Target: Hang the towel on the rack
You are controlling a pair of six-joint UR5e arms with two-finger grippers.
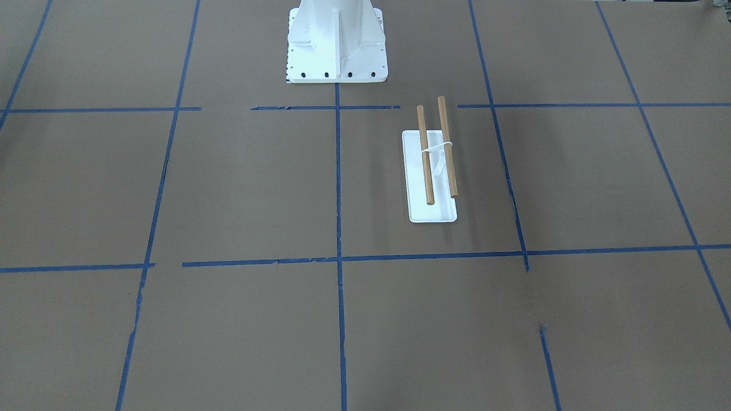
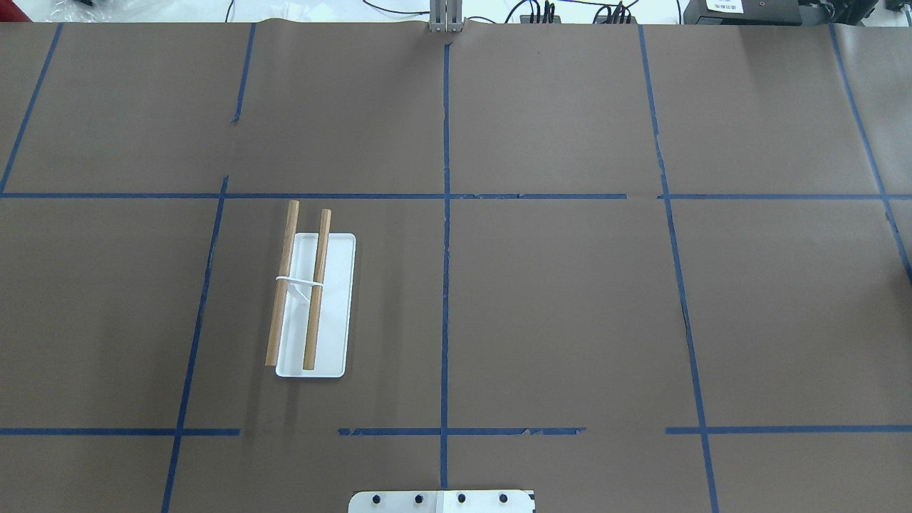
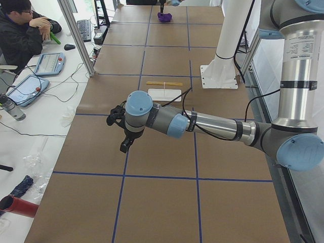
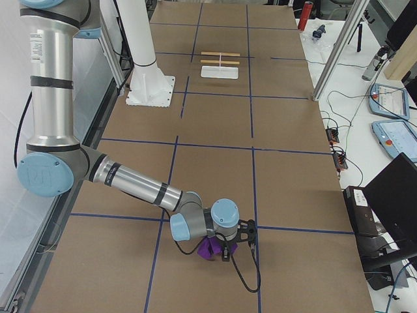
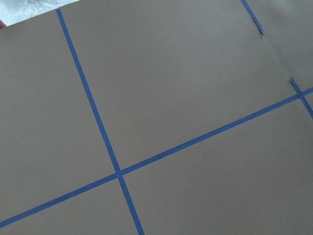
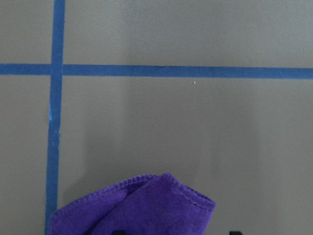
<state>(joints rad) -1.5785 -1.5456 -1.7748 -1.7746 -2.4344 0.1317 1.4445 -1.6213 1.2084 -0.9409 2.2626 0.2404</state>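
Observation:
The rack (image 2: 313,299) stands on the robot's left half of the table: a white flat base, a white upright and two brown dowel rods. It also shows in the front view (image 1: 432,174). A purple towel (image 6: 146,210) lies crumpled on the table far to the robot's right (image 4: 210,248). My right gripper (image 4: 233,250) hangs low just over the towel. In the right wrist view two dark fingertips (image 6: 234,232) barely show at the bottom edge, wide apart. My left gripper (image 3: 124,146) hovers over bare table far from the rack; I cannot tell whether it is open.
The white bolted robot pedestal (image 1: 337,43) stands at the robot's edge of the table. Blue tape lines (image 2: 445,214) cross the brown table cover. An operator (image 3: 23,30) sits at a desk with pendants and cables beyond the far edge of the table.

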